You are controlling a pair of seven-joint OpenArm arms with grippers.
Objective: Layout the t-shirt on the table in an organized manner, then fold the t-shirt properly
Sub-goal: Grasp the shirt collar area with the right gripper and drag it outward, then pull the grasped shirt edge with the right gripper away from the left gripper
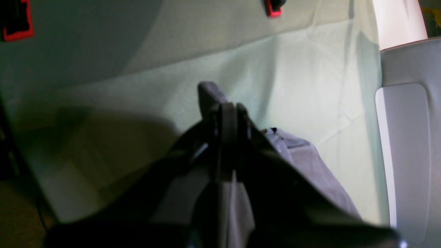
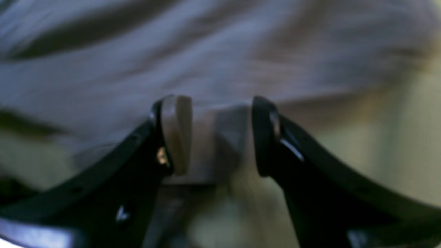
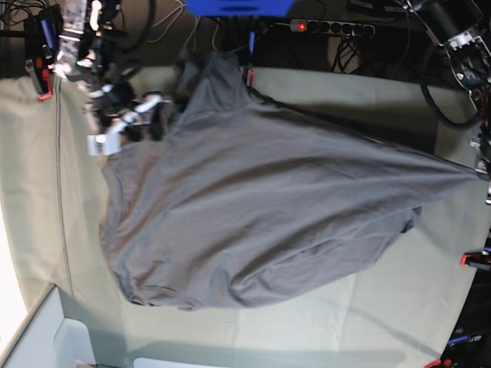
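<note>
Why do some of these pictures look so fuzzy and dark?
Right wrist view: the arm is moving, so the t-shirt blurs. Left wrist view: the claw, pinching grey fabric, is dark and soft, with a shadow across the table. Base view: sharper, evenly lit.

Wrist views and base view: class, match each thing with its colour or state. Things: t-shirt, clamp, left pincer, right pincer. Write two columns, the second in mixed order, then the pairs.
Column one:
1. t-shirt
2. clamp
3. left pincer
4. right pincer

Column two:
A. jaws standing apart
B. red
C. closed on a fold of grey cloth
D. dark grey

Pairs: 1-D, 2-B, 3-C, 4-A
</note>
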